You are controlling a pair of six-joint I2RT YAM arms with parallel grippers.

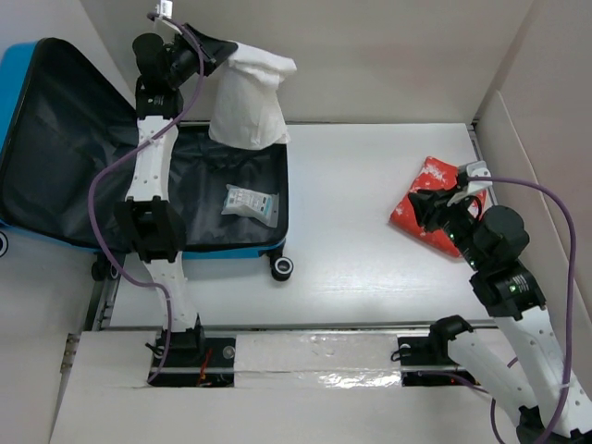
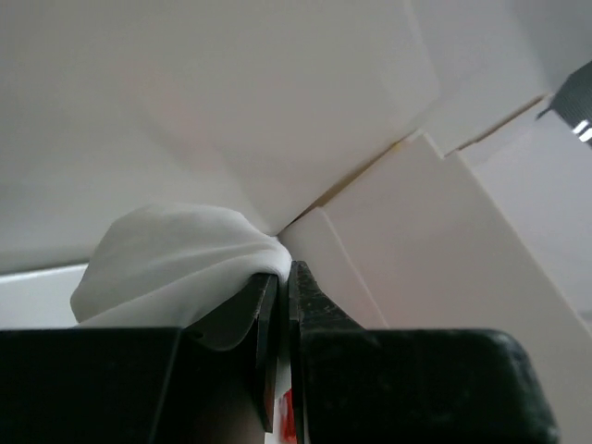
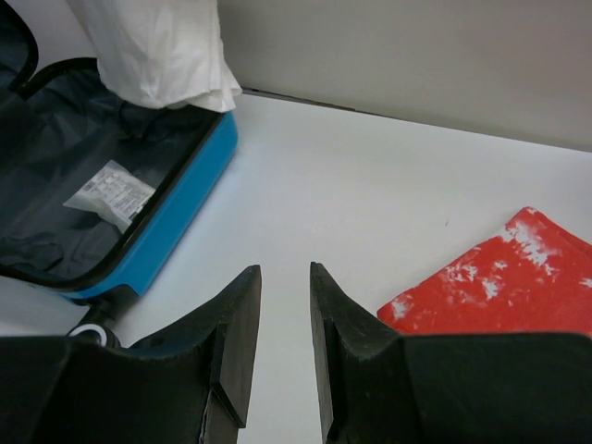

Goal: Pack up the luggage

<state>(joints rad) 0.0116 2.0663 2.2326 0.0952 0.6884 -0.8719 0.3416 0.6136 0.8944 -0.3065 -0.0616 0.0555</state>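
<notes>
Packing looks partly done. The luggage (image 1: 55, 139) lies open at the left of the top view, a bright-blue hard shell with a slack, dark grey fabric lining and a black wheel (image 1: 283, 268) at its near corner. One small packet (image 1: 250, 202) of crinkly clear plastic with a printed label already rests on the lining at the right side of the case.

The left gripper (image 1: 217, 51) is clamped tight on a white cloth (image 1: 248, 102), which hangs in soft, bunched folds over the far right corner of the luggage. It is raised above the case, so I judge it the next thing to go in.

At the right of the frame a red pouch (image 1: 435, 176) with white speckled markings, flat and roughly square, lies on the smooth white table (image 1: 370, 231), well apart from the case. The right gripper (image 1: 439, 199) sits high above the table with its black wedge-shaped jaws a little apart. Its wrist view shows nothing between them, so that pouch is left to pick up and pack.
</notes>
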